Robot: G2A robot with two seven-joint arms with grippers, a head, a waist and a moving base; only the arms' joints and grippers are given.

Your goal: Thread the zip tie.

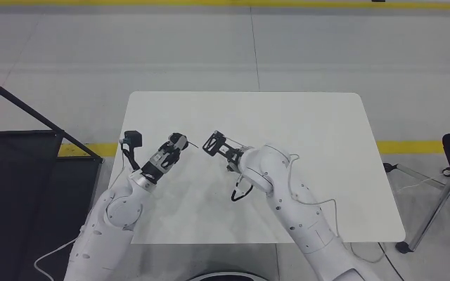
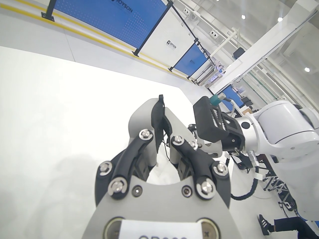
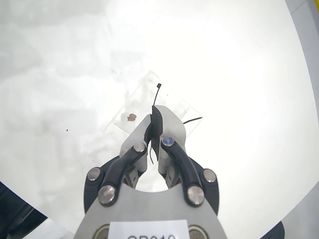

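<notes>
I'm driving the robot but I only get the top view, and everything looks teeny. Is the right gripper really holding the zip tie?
Observer: Yes. In its wrist view the right gripper is shut on the black zip tie, and the tie's square head pokes out past the fingertips.
Operator: What about the left one?
Observer: The left gripper is shut on a thin black strand. I can't tell whether it's the same tie.
Operator: Is anything underneath?
Observer: A clear plastic sheet lies on the table below the right gripper, with a brown speck on it.
</notes>
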